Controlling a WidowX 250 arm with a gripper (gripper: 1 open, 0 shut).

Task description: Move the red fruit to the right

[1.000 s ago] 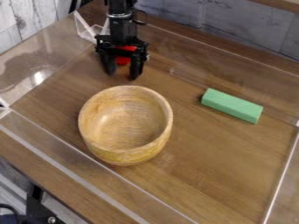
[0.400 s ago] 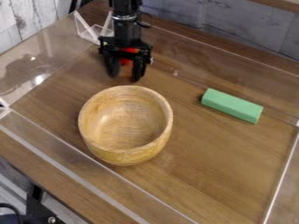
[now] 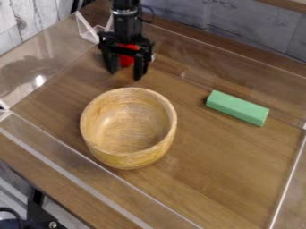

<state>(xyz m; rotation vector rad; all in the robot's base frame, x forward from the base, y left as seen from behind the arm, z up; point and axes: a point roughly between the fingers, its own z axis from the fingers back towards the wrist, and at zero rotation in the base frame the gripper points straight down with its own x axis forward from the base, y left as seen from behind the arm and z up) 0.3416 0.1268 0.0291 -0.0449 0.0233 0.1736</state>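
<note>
The red fruit (image 3: 125, 62) shows as a small red patch between the black fingers of my gripper (image 3: 125, 64), at the back left of the table, just beyond the wooden bowl. The gripper points straight down and is open, its fingers apart in front of the fruit. Its fingers hide most of the fruit, and I cannot tell whether the fruit touches the tabletop.
A large wooden bowl (image 3: 128, 126) stands in front of the gripper, near the middle. A green rectangular block (image 3: 237, 107) lies to the right. A low transparent wall (image 3: 36, 85) borders the wooden tabletop.
The gripper shifted slightly right and toward the bowl, then back up and left. Bowl and green block have not moved.
</note>
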